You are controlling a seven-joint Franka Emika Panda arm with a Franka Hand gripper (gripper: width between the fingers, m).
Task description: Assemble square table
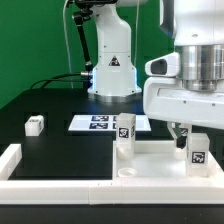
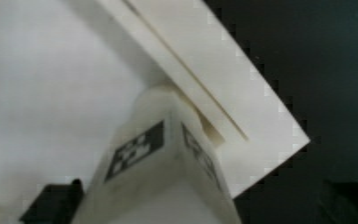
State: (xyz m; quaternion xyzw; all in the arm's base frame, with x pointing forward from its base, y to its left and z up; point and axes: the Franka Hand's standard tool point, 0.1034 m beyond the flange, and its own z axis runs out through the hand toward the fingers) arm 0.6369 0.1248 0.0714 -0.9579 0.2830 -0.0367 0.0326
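White tabletop [image 1: 150, 165] nearest, pincer [image 1: 182, 135] clamped on tagged leg [image 1: 197, 150] standing upright on it, second leg [image 1: 125, 135] beside.

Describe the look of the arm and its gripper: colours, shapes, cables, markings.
The arm is glossy white with rounded segments and dark joint seams. Black cables run beside it to its base, which carries a black triangular mark and a blue glow. The wrist is bulky and white; the gripper has dark fingers.

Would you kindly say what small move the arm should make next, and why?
Probably twist the white tagged block leg further into the white plastic square tabletop panel. The claw sits on that upright leg at the panel's corner, and one more leg lies loose on the table.
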